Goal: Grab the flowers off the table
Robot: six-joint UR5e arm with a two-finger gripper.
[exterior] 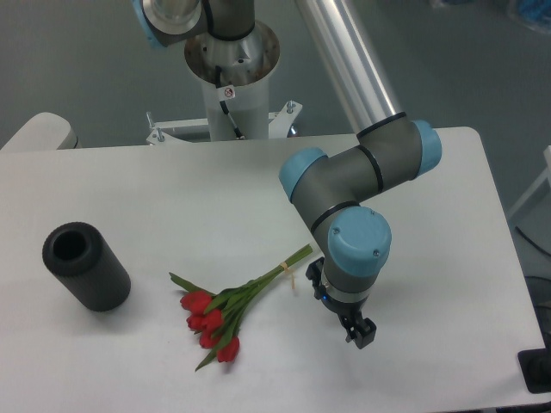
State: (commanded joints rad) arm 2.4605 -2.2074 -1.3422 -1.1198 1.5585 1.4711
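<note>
Flowers [225,308] lie on the table [172,198] between black cylinder [85,266] and gripper [362,333].

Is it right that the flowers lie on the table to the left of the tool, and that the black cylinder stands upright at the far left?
Yes. The camera view shows the cylinder standing upright, with its open end facing up. The rest holds: the flowers lie on the table, to the left of the tool.
</note>
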